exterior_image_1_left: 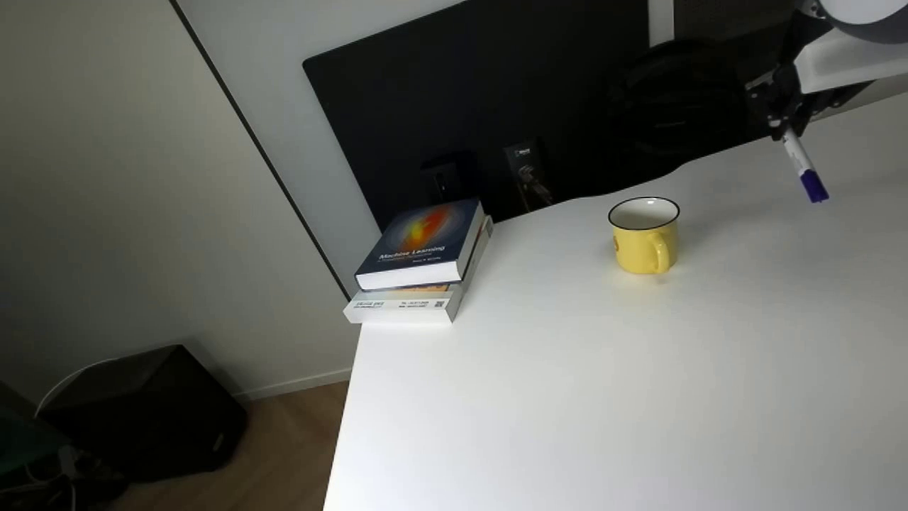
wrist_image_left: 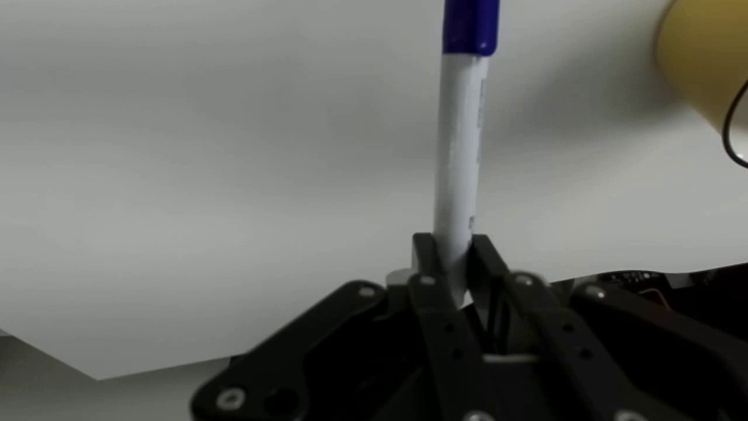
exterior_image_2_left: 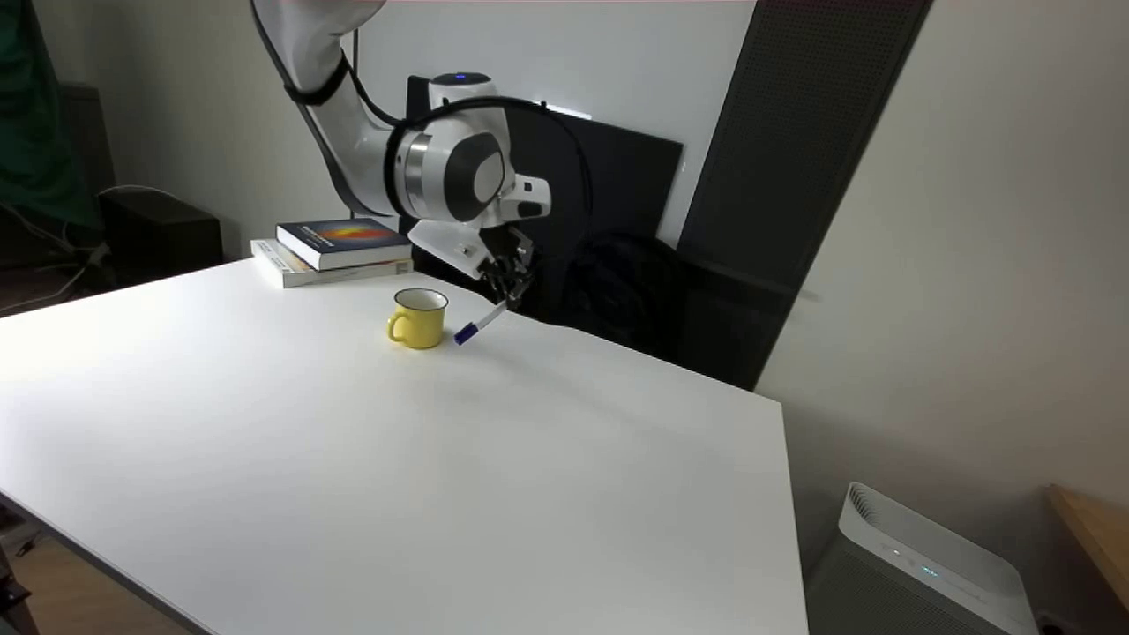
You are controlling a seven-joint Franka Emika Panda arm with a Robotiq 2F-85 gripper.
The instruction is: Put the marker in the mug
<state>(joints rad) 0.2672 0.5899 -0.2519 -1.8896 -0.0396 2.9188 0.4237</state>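
Two books (exterior_image_1_left: 417,248), one yellow mug (exterior_image_1_left: 637,248), one marker (exterior_image_1_left: 796,152) in one gripper (wrist_image_left: 453,248).
In both exterior views, left to right: the books lie stacked on the white table (exterior_image_1_left: 567,404), the mug stands upright, the marker slants over the table, apart from the mug, purple cap (exterior_image_1_left: 814,187) downward. The jaws pinch its other end. The one arm (exterior_image_2_left: 363,159) reaches down from above.

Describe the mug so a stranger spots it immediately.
Start at the white table. In both exterior views, the mug stands on it between the stacked books and the held marker. Unlike them, it is yellow, with a dark rim and side handle.
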